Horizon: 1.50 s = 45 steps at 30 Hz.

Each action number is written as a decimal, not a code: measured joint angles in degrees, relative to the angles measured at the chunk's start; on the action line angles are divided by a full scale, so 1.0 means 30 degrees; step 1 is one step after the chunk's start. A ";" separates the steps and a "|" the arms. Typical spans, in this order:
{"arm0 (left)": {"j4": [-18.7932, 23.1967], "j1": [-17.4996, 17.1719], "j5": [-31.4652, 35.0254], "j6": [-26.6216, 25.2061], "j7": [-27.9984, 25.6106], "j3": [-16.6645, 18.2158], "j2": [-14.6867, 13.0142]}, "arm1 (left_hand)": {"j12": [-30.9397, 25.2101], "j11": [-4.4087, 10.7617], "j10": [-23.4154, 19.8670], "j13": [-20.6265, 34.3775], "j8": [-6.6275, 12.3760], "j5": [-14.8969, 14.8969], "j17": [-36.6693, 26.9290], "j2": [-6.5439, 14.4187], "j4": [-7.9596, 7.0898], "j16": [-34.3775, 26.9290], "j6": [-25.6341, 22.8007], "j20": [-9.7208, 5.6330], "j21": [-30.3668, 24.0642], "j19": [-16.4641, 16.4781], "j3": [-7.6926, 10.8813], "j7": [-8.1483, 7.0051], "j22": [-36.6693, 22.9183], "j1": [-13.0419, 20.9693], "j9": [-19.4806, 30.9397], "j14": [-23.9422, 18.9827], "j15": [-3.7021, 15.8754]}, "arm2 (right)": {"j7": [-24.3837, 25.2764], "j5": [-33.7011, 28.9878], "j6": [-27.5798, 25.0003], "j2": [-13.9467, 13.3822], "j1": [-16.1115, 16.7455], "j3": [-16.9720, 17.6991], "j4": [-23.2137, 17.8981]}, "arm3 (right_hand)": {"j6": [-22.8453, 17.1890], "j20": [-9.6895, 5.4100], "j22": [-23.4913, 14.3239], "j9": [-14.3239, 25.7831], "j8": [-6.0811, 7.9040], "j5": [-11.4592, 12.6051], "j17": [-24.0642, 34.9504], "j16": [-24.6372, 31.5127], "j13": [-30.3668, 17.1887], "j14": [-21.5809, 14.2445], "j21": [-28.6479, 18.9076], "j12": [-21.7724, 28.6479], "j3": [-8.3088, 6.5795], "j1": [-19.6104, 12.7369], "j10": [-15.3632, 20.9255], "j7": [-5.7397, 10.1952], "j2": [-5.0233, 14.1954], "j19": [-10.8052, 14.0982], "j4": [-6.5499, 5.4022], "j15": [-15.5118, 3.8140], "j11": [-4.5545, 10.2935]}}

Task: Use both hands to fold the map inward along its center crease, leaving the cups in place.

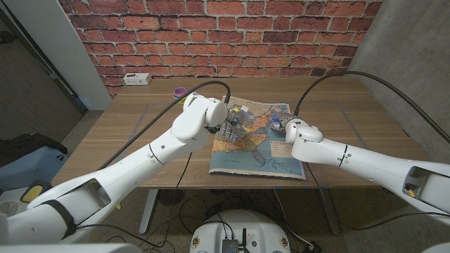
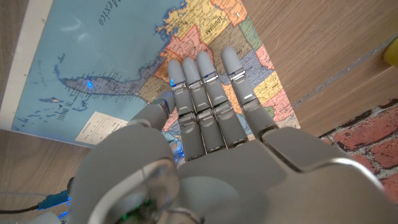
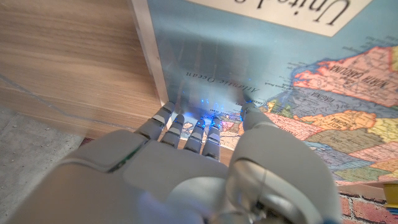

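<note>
From the head view, the map is seen lying open on the wooden tabletop, with the left hand and right hand set over its opposite edges. In the left wrist view, the left fingers are held straight and together above the map, gripping nothing, near the printed words "Mexico" and "LOUISIANA". In the right wrist view, the right fingers are curled down at the map's edge beside "Atlantic Ocean" and "NORTH CAROLINA"; whether paper is pinched cannot be told.

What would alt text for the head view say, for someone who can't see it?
Two white robot arms reach over a wooden table, the left hand above and the right hand on a colourful map spread open. A small purple object and a white power strip sit near the brick wall behind.
</note>
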<state>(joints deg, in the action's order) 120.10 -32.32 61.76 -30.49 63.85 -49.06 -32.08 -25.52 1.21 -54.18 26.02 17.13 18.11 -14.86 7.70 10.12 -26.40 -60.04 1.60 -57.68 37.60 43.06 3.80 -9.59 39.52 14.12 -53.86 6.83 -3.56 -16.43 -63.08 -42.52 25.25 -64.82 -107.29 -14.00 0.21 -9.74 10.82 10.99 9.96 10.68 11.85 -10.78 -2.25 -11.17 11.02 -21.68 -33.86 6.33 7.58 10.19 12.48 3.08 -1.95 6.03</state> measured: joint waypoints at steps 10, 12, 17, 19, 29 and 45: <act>-0.0817 0.0973 -0.0786 -0.0545 0.1473 -0.1017 -0.0060 | 0.0109 -0.0042 -0.0043 -0.0238 -0.0140 -0.0001 0.0257 0.0000 0.0029 0.0000 -0.0002 -0.0231 0.0001 0.0296 0.0126 0.0001 -0.0001 -0.0001 -0.0098 -0.0199 -0.0200 | -0.0051 -0.0078 -0.0127 -0.0043 0.0035 -0.0065 -0.0085 | 0.0173 -0.0001 0.0011 0.0004 0.0000 0.0000 -0.0001 0.0000 0.0000 0.0000 0.0068 0.0000 0.0001 0.0000 0.0001 0.0036 0.0000 -0.0003 -0.0001 -0.0001 0.0001; -0.0900 0.1114 -0.0866 -0.0643 0.1754 -0.1175 -0.0065 | 0.0196 -0.0027 -0.0114 -0.0269 -0.0146 -0.0001 0.0338 0.0000 0.0029 0.0000 -0.0003 -0.0301 0.0000 0.0367 0.0126 0.0002 -0.0001 -0.0001 -0.0097 -0.0317 -0.0228 | -0.0062 -0.0088 -0.0145 -0.0047 0.0032 -0.0079 -0.0092 | 0.0174 -0.0002 0.0010 0.0003 0.0000 0.0000 0.0000 0.0000 0.0000 0.0000 0.0113 0.0000 0.0001 0.0000 0.0001 0.0036 0.0000 -0.0004 -0.0001 0.0000 0.0002; -0.1417 0.1745 -0.0881 -0.1124 0.2835 -0.1932 -0.0027 | 0.0560 -0.0280 -0.0062 -0.0494 -0.0468 -0.0001 0.0685 -0.0105 -0.0028 0.0396 0.0244 -0.0334 0.0000 0.0465 0.0296 0.0248 -0.0002 -0.0107 -0.0208 -0.0255 -0.0339 | -0.0122 -0.0120 -0.0195 -0.0060 -0.0015 -0.0136 -0.0115 | 0.0173 -0.0002 0.0003 0.0003 0.0000 0.0000 0.0000 0.0000 0.0000 0.0000 0.0034 0.0000 0.0001 0.0000 0.0002 0.0035 0.0000 -0.0005 -0.0001 -0.0001 0.0002; -0.1618 0.1935 -0.0821 -0.1261 0.3126 -0.2186 0.0019 | 0.0792 -0.0397 0.0085 -0.0613 -0.0670 -0.0001 0.0880 -0.0105 -0.0048 0.0694 0.0398 -0.0317 0.0162 0.0448 0.0368 0.0248 -0.0003 -0.0107 -0.0272 0.0141 -0.0432 | -0.0141 -0.0134 -0.0211 -0.0064 -0.0027 -0.0155 -0.0124 | 0.0173 -0.0002 0.0000 0.0001 0.0000 0.0000 0.0000 0.0000 0.0000 0.0000 0.0033 0.0000 0.0000 0.0000 0.0002 0.0035 0.0000 -0.0005 -0.0001 0.0000 0.0002; -0.2961 0.2580 -0.1166 -0.1593 0.3725 -0.2905 0.0252 | 0.1663 -0.0373 0.0923 -0.1129 -0.1368 -0.0116 0.1005 -0.0018 -0.0403 0.1332 0.1267 0.0518 0.1078 -0.1220 0.0332 0.0093 0.0086 -0.0435 -0.0449 0.1511 -0.0677 | -0.0208 -0.0186 -0.0261 -0.0068 -0.0089 -0.0244 -0.0155 | 0.0173 -0.0002 -0.0022 -0.0014 -0.0001 0.0000 0.0000 0.0000 0.0000 0.0001 0.0030 0.0000 0.0076 0.0000 0.0003 0.0035 0.0001 -0.0005 0.0073 0.0000 0.0003; -0.5040 0.3833 -0.4045 -0.1536 0.2747 -0.3943 0.0278 | 0.1693 -0.0476 0.0815 0.0206 -0.1320 -0.0283 -0.0204 0.0204 -0.0422 0.1109 0.1161 0.0785 0.1409 -0.1651 0.0198 0.0204 -0.0016 -0.0659 0.1737 0.1340 -0.0918 | -0.0470 -0.0304 -0.0461 0.0092 -0.0454 -0.0607 -0.0005 | 0.0171 -0.0001 -0.0020 -0.0001 -0.0002 0.0000 0.0000 0.0000 0.0000 0.0000 0.0031 0.0000 0.0081 -0.0001 0.0004 0.0033 0.0001 -0.0004 0.0077 0.0000 0.0003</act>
<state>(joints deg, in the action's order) 104.98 -20.82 49.62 -35.09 72.09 -60.88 -31.25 -20.44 -0.21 -51.74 26.64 13.17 17.26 -15.48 8.31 8.85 -23.08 -56.56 3.96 -53.45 32.65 43.66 4.41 -9.64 37.54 19.33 -49.84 4.08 -4.97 -17.35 -64.47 -42.25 23.88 -66.64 -107.30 -13.49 0.21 -9.80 10.82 10.98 9.96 10.67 11.85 -10.78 -2.25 -11.08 11.02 -21.43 -33.87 6.34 7.68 10.19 12.47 3.32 -1.95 6.04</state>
